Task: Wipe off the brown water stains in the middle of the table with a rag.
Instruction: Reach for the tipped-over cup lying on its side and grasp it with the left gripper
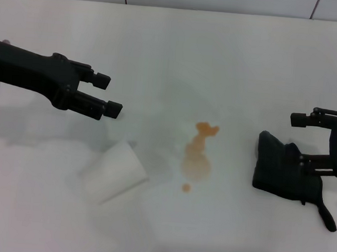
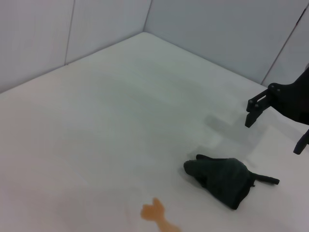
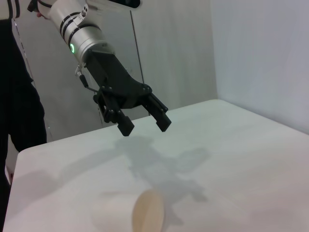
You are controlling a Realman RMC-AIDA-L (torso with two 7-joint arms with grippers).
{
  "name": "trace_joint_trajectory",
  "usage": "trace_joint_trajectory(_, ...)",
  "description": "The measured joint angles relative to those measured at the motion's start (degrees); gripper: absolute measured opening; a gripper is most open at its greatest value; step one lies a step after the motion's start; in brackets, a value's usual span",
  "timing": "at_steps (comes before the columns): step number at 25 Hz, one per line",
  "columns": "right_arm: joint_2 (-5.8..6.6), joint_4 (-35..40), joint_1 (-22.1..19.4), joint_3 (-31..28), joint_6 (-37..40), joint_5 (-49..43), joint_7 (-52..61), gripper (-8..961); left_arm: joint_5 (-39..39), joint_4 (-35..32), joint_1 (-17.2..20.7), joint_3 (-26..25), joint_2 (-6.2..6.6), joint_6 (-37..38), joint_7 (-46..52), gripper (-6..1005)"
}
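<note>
Wiping is not started yet: the brown water stains (image 1: pixel 197 155) are sitting untouched mid-desk (image 1: pixel 175 44), a blotchy chain with one small droplet below. Going left to right: the left gripper (image 1: pixel 109 93) is hovering over the left side, jaws open and empty, above a white cup (image 1: pixel 114 171) lying tipped on its side. The stains are lying well apart from both arms. The rag (image 1: pixel 286 168) is lying loose on the right, its thin tail trailing off. The right gripper (image 1: pixel 300 140) is poised right at the rag, jaws spread wide, the lower finger seeming to overlap the cloth, nothing clamped. Left to do: grasp, carry over, wipe.
</note>
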State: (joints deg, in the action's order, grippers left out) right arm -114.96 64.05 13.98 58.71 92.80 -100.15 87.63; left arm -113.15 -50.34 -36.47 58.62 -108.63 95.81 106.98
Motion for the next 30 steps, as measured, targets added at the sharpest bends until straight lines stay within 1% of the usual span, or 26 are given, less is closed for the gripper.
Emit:
trace_joint_trajectory(11,-0.09,0.2,0.1,0.0,-0.1,1.1,0.0,829,-0.1,0.0,-0.3,0.2,0.00,0.1,0.5,861)
trace_joint_trajectory(18,-0.09,0.0,0.1,0.0,-0.1,1.4,0.0,829,-0.4,0.0,-1.1,0.5,0.00,0.8,3.3,861)
trace_joint_trajectory(26,-0.08,-0.2,0.1,0.0,-0.2,1.9,-0.2,829,-7.8,-0.1,-5.3,0.6,-0.15,4.7,10.0,861)
trace_joint_trajectory(27,-0.08,-0.2,0.1,0.0,-0.2,1.9,-0.2,828,-7.8,-0.1,-5.3,0.6,-0.15,4.7,10.0,861)
trace_joint_trajectory(28,-0.08,-0.2,0.1,0.0,-0.2,2.5,-0.2,828,-10.3,0.0,-6.9,0.5,-0.17,5.2,12.7,861)
trace_joint_trajectory(30,-0.09,-0.3,0.1,0.1,-0.3,2.8,-0.2,828,-12.0,0.2,-8.0,0.5,-0.17,5.9,14.1,861)
